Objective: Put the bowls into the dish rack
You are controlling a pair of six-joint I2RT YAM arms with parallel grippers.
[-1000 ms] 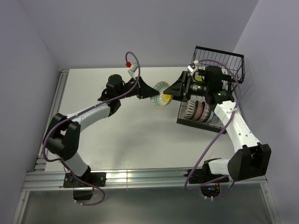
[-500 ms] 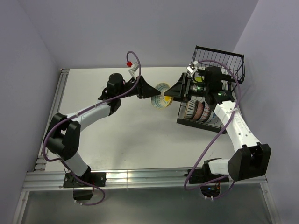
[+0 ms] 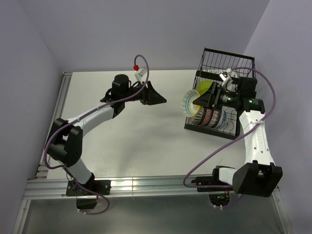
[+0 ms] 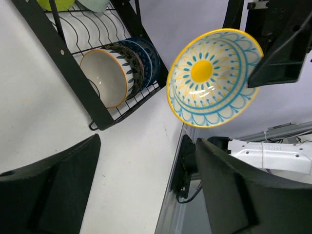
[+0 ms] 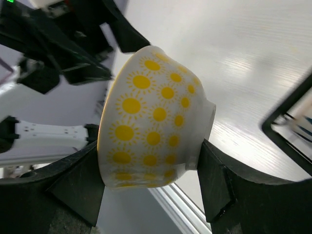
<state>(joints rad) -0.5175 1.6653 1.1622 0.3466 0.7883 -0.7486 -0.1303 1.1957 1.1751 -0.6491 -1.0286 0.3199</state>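
Note:
My right gripper [image 3: 201, 100] is shut on a bowl [image 3: 188, 102] that is white with yellow suns outside and yellow-and-blue patterned inside. It holds the bowl [image 5: 156, 117] on edge in the air at the left end of the black wire dish rack [image 3: 210, 130]. Several bowls stand in the rack's slots: cream [image 4: 105, 78], dark floral [image 4: 132, 62] and blue patterned [image 4: 148, 54]. My left gripper [image 3: 157, 98] hangs open and empty over the table, left of the held bowl [image 4: 212, 78] and apart from it.
A yellow-green item [image 3: 204, 87] and a pale teal one [image 4: 95, 4] sit at the rack's tall basket end [image 3: 229, 61]. The rack's black frame bar [image 5: 287, 122] lies close on the right in the right wrist view. An aluminium rail [image 3: 146, 185] runs along the table's near edge.
The left gripper opened and let go of the sun-patterned bowl. The right gripper, shut on it, carried it to the right up to the rack.

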